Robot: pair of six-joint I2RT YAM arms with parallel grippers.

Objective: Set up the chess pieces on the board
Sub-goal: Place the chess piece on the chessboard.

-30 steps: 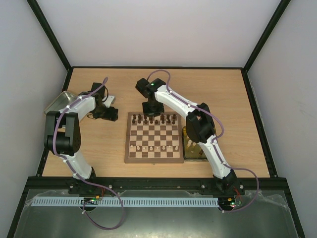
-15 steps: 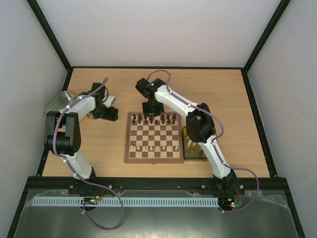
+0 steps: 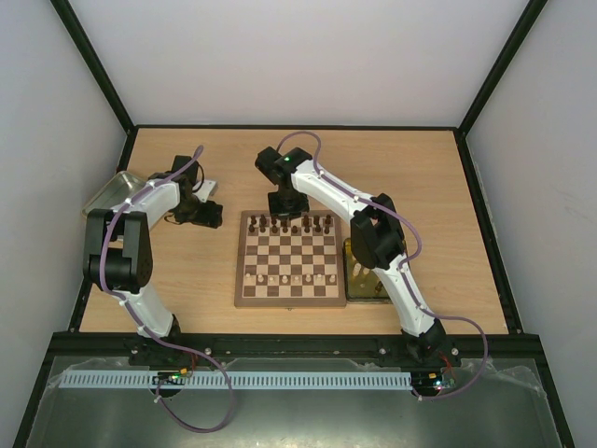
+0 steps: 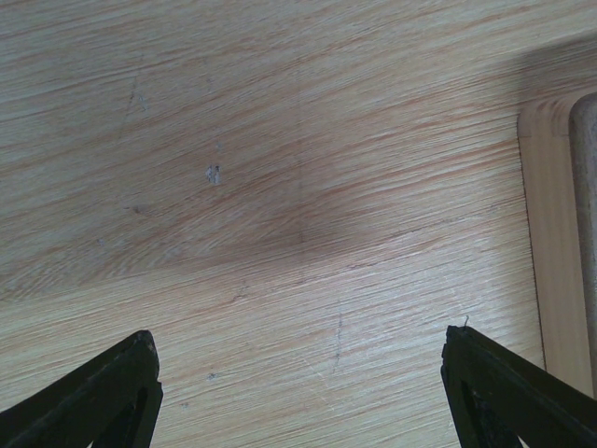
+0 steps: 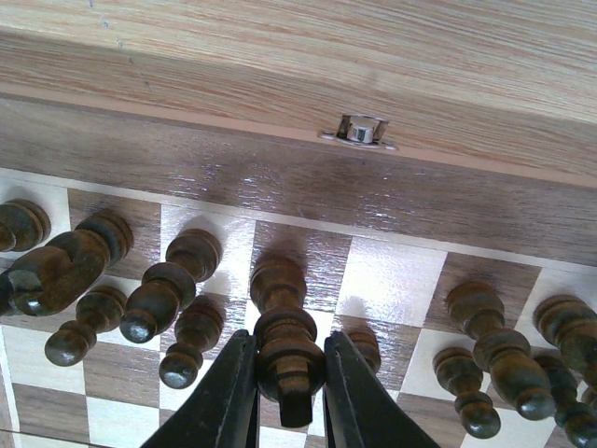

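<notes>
Dark piece, tall, king or queen, can't tell which. It's clamped near the head between the fingers of your right gripper. It's on the far rank of the board, over a dark square roughly in line with the metal clasp on the far border.

Long axis is near upright: base down at the square, head up into the jaws, slight lean at most. Can't tell if the base is fully seated.

My read: let go, then pull straight up along that axis. The other dark chess pieces stand close on both sides, so sideways drift risks a knock.

Left gripper is wide open and empty over bare table, off the board's far left corner, well apart. The right arm is the nearer one, so this move is its job.
</notes>
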